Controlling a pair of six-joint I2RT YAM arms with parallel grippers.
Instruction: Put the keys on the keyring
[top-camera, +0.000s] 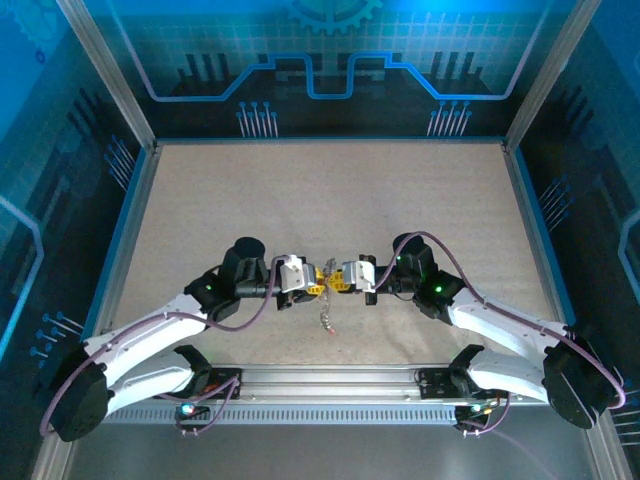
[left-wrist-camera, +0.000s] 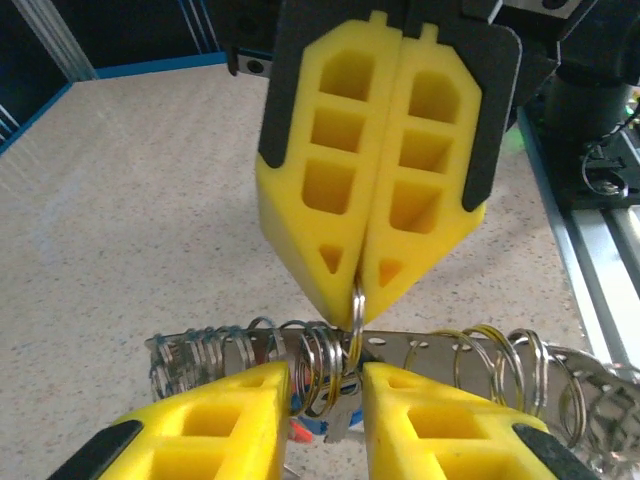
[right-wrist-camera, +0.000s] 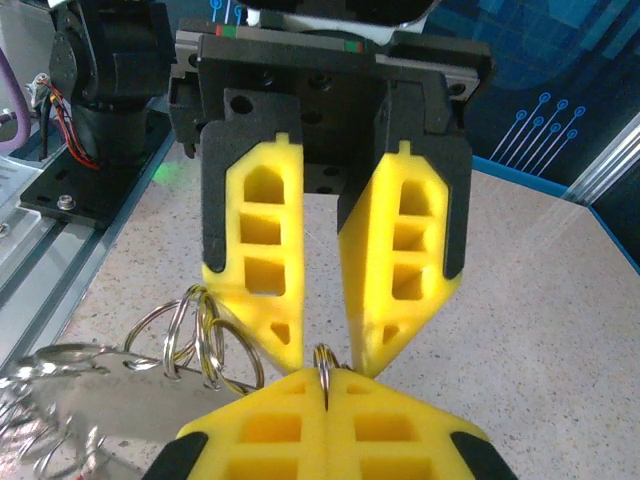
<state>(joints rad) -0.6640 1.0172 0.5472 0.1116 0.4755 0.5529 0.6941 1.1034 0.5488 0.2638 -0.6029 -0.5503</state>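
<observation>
The keyring shows as a bunch of silvery split rings (left-wrist-camera: 318, 368) threaded on a flat perforated metal strip (left-wrist-camera: 440, 350), held above the table between both arms. My left gripper (left-wrist-camera: 327, 385) stands narrowly apart with that bunch filling the gap finger to finger. Below the rings hang the keys (left-wrist-camera: 318, 428): a blue head, a red one and a plain silvery blade. My right gripper (right-wrist-camera: 325, 378) faces it tip to tip, shut on one thin ring (right-wrist-camera: 323, 356) seen edge-on. From above, the left gripper (top-camera: 312, 283) and right gripper (top-camera: 338, 278) meet at mid-table, and the strip (top-camera: 325, 315) trails toward the near edge.
More loose rings (right-wrist-camera: 200, 340) hang off the strip outside the left fingers. The speckled beige table (top-camera: 330, 200) stretches away behind the grippers. An aluminium rail (top-camera: 330, 380) with the arm bases runs along the near edge, and blue walls stand round the table.
</observation>
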